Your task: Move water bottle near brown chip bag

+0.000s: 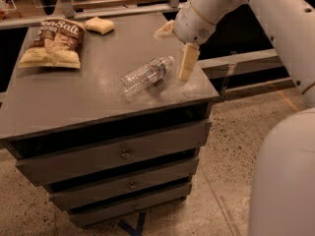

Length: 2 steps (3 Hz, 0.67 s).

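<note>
The water bottle (146, 75) is clear and ribbed and lies on its side on the right half of the grey cabinet top (74, 92), cap pointing to the back right. The brown chip bag (53, 42), with "Sea Salt" lettering, lies flat at the back left corner, well apart from the bottle. My gripper (176, 47) hangs over the right part of the top, just right of the bottle's cap. It is open and empty, with one cream finger (187, 62) pointing down and the other (165, 30) spread to the left.
A small plain tan packet (100, 25) lies at the back edge, right of the chip bag. The cabinet has three drawers (123, 154) in front. A shelf rail (236, 63) runs behind on the right. My white arm and base (283, 171) fill the right side.
</note>
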Each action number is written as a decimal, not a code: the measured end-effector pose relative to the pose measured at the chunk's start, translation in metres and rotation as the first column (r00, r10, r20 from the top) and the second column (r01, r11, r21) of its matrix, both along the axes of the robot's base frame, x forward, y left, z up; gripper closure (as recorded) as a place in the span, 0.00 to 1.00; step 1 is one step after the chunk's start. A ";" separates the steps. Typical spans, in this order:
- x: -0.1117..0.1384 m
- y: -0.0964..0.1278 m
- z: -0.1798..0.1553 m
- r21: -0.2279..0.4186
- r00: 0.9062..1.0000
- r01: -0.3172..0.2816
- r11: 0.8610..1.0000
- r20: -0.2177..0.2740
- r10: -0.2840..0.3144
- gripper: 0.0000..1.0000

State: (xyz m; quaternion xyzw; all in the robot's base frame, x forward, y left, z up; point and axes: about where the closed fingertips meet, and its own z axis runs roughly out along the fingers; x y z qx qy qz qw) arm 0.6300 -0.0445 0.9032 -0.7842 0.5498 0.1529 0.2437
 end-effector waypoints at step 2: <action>0.029 0.041 -0.021 0.045 0.997 -0.068 0.997 -0.025 0.069 0.00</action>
